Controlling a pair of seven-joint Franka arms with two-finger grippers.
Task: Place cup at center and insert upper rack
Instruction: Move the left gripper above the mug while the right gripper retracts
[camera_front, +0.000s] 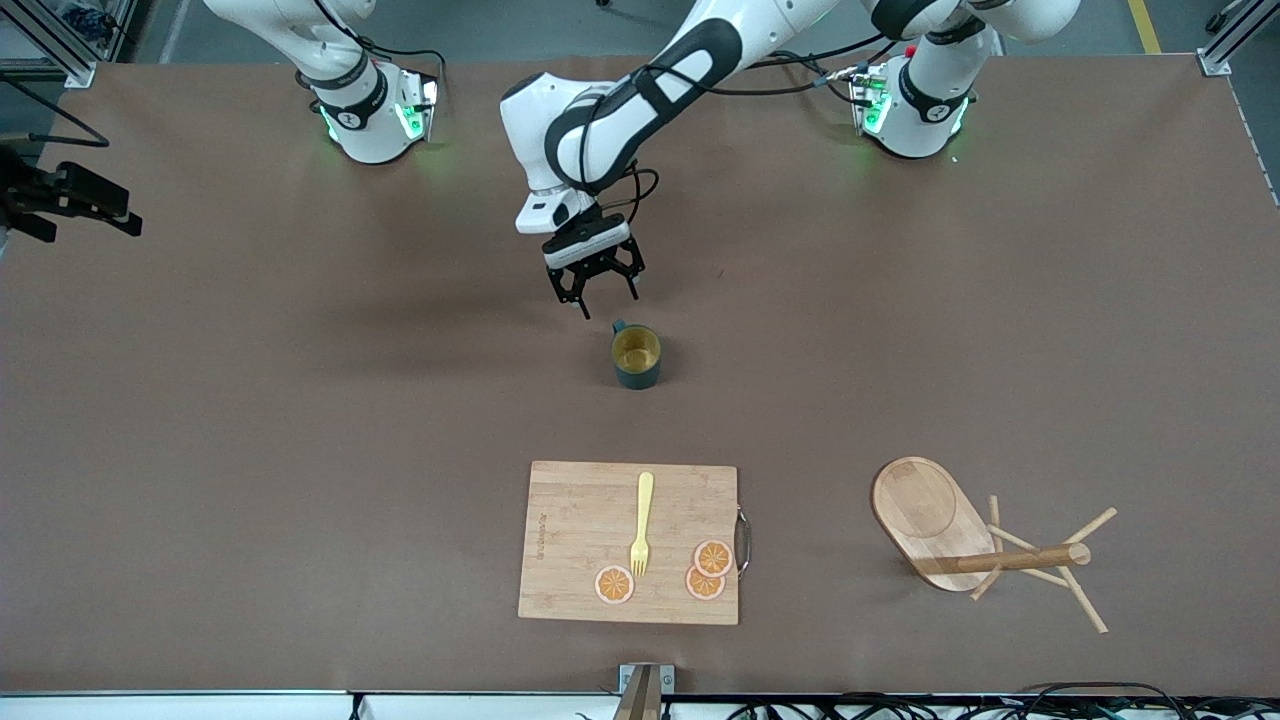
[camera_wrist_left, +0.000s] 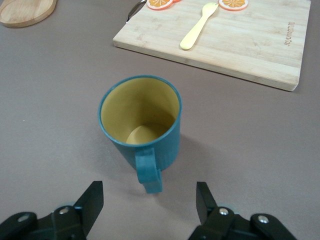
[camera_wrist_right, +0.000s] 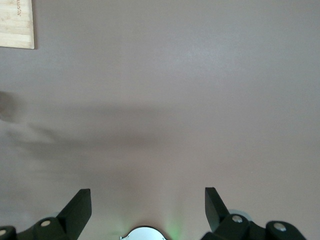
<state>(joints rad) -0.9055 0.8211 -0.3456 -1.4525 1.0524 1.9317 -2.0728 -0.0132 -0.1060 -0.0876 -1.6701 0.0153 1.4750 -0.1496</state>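
Note:
The dark teal cup (camera_front: 636, 357) with a mustard-yellow inside stands upright near the table's middle, its handle turned toward the robots. In the left wrist view the cup (camera_wrist_left: 140, 120) sits just ahead of my left gripper (camera_wrist_left: 150, 200), with its handle between the lines of the fingers. My left gripper (camera_front: 595, 285) is open and empty, low over the table beside the cup's handle. The wooden mug tree (camera_front: 960, 540) stands upright toward the left arm's end, nearer the front camera. My right gripper (camera_wrist_right: 147, 200) is open and empty, waiting over bare table near its base.
A bamboo cutting board (camera_front: 630, 540) with a yellow fork (camera_front: 642, 525) and three orange slices lies nearer the front camera than the cup. It also shows in the left wrist view (camera_wrist_left: 250, 50), and its corner shows in the right wrist view (camera_wrist_right: 15, 22).

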